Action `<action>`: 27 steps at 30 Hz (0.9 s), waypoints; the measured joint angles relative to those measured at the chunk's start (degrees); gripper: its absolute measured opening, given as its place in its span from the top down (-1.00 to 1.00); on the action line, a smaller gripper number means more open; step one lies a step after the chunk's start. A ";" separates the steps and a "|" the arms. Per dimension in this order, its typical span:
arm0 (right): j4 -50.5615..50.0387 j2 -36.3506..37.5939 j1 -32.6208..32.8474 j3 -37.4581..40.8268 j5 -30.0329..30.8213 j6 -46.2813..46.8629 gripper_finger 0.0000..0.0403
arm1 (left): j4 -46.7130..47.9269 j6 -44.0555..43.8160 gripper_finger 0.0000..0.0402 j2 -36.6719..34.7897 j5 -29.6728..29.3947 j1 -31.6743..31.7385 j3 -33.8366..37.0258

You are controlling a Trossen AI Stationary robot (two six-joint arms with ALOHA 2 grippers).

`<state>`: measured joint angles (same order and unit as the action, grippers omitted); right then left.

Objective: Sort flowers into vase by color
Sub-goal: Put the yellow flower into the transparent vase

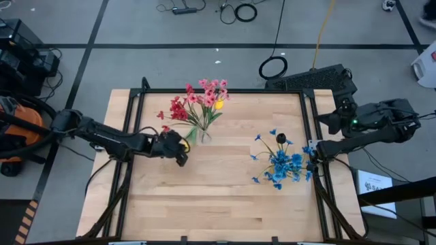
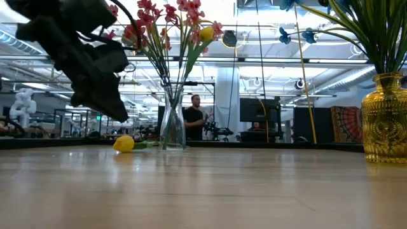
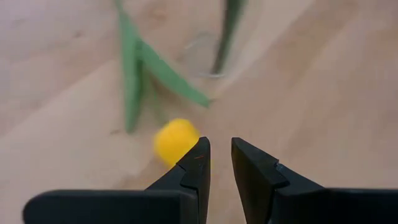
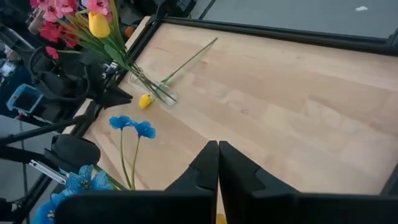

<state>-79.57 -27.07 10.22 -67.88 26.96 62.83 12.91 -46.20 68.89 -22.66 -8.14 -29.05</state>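
Observation:
A single yellow bud [image 1: 185,144] [image 3: 176,140] lies on the table on its side next to a clear glass vase [image 2: 172,124]. That vase holds red clusters [image 1: 178,109], pink sprays [image 1: 210,90] and one yellow bud [image 1: 219,105]. My left gripper [image 1: 180,151] [image 3: 220,155] hovers just above and beside the lying bud, open by a narrow gap. A yellow glass vase [image 2: 385,119] holds blue clusters [image 1: 283,165] and a dark bud [image 1: 272,133] on a long stem. My right gripper [image 4: 218,148] is shut and waits by the table's right edge, next to the blue flowers.
The lying flower's green stem and leaves [image 3: 134,68] run from the bud past the clear vase's foot. A black frame [image 1: 218,90] edges the table. Bare wood [image 1: 218,197] lies along the near side. A person [image 2: 193,117] stands in the room far behind the table.

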 joint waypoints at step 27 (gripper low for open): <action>9.35 -0.92 0.00 7.41 3.57 13.05 1.00 | -2.50 -3.08 0.64 9.26 8.05 11.15 -2.15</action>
<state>-70.22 -27.99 10.22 -60.47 30.53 75.88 10.41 -49.28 78.15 -14.61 3.01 -31.20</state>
